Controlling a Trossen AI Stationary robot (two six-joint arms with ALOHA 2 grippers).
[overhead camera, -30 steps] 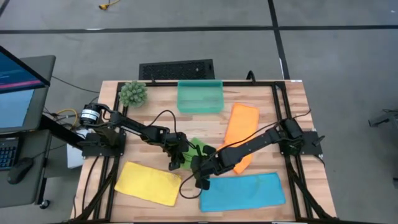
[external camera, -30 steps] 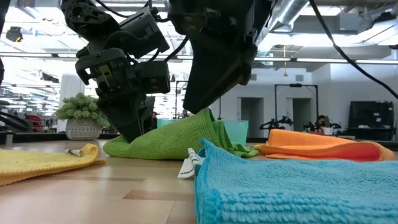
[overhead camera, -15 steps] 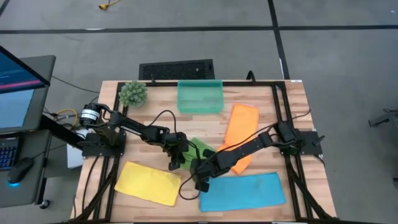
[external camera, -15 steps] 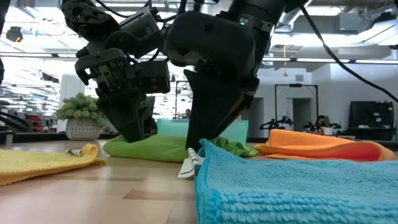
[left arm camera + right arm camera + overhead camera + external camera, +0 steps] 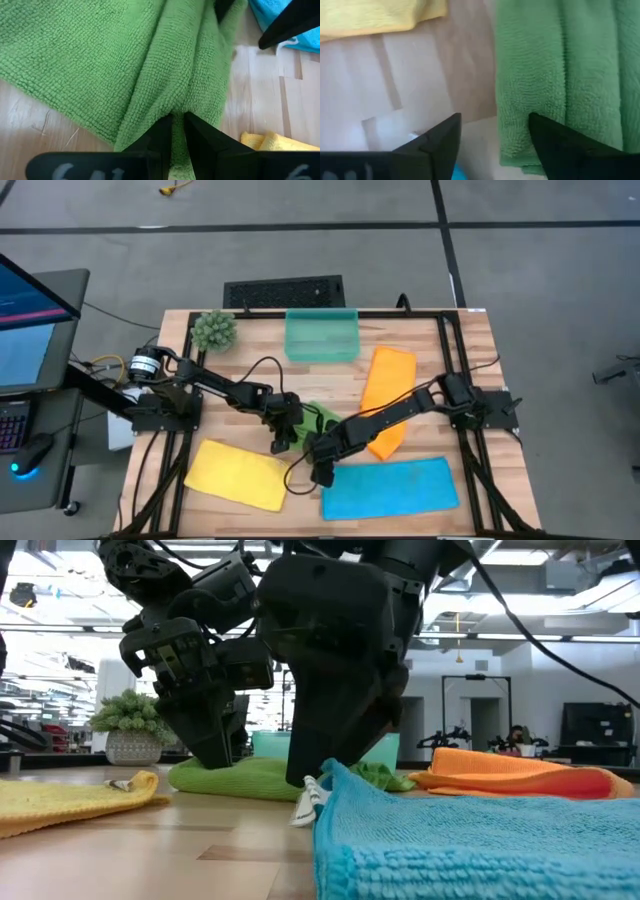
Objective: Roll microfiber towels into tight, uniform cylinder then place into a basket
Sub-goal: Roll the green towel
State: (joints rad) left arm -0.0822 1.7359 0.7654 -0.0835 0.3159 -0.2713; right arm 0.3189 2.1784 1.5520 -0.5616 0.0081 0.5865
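Note:
The green towel (image 5: 322, 418) lies bunched in the table's middle, flat on the wood in the low view (image 5: 245, 778). My left gripper (image 5: 283, 442) is shut on its near-left part (image 5: 177, 122). My right gripper (image 5: 318, 470) stands open just above the towel's near edge (image 5: 495, 145), with one finger over the bare wood and one over the green cloth. Orange (image 5: 385, 385), yellow (image 5: 238, 473) and blue (image 5: 390, 488) towels lie spread flat. The teal basket (image 5: 321, 335) stands at the far edge. My left gripper pinches a raised fold of the green towel (image 5: 176, 102) between its two fingers, near the towel's near-left edge. The fingers slant down from the table's left. The fold runs on away from the fingertips, and the rest of the towel lies on the table. Whether my right gripper's finger (image 5: 560, 145) touches the green cloth, I cannot tell.
A spiky green plant ball (image 5: 214, 330) sits at the far left corner. The blue towel's corner with its white tag (image 5: 305, 805) lies right beside my right gripper. Bare wood shows between the yellow towel and the green one.
My right gripper has sunk toward the table with the green towel's near edge, rolled a little, then opened and let go. The towel, which stood pulled up in a peak, now lies low and flat. My left gripper kept its hold.

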